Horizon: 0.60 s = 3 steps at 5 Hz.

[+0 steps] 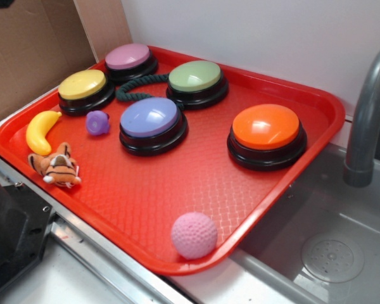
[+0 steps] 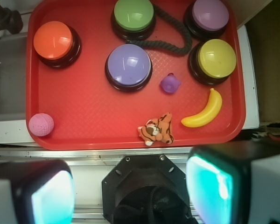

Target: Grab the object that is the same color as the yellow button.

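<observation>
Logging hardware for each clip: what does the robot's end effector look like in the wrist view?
The end effector shows two blocky fingers with pale outer shells, dark edging and glossy teal-lit inner faces. Between them sits a black, roughly octagonal mount with small screws and a round dark recess. No cables or markings are visible.

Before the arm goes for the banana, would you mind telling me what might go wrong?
1. The tiger lies close beside the banana; the open gripper may catch it instead.
2. The banana looks glossy and curved, so it may slip.
3. It sits near the tray's rim and the yellow button, crowding the fingers.
</observation>
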Tool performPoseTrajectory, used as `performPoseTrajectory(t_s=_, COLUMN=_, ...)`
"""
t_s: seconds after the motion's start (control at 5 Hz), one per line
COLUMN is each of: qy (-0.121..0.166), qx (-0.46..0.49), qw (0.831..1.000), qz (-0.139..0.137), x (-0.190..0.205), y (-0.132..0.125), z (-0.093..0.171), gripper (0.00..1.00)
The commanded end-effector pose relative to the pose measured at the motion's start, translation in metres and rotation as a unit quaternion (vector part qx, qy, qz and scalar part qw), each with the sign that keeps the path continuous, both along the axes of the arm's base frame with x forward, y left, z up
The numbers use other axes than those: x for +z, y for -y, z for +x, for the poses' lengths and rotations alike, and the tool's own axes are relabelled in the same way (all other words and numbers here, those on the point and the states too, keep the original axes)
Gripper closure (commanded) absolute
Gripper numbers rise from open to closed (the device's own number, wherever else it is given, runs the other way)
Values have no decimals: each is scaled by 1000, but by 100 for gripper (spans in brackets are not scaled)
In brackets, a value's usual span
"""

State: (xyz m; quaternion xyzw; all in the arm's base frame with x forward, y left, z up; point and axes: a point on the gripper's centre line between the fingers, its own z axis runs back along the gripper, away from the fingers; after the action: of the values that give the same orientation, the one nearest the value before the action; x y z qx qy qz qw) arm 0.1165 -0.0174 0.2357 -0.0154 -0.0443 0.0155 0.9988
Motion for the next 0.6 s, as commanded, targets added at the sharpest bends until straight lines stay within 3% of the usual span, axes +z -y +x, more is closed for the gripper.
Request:
performPoseTrajectory(t_s=0.0, qy=0, qx=0, qw=1000, qz=0, x=0, y=0, z=0, gripper=0)
performPoseTrajectory(t_s=0.4, qy=41, qx=127, qw=991, qz=-9, x=-33, y=-46, z=9, gripper=0)
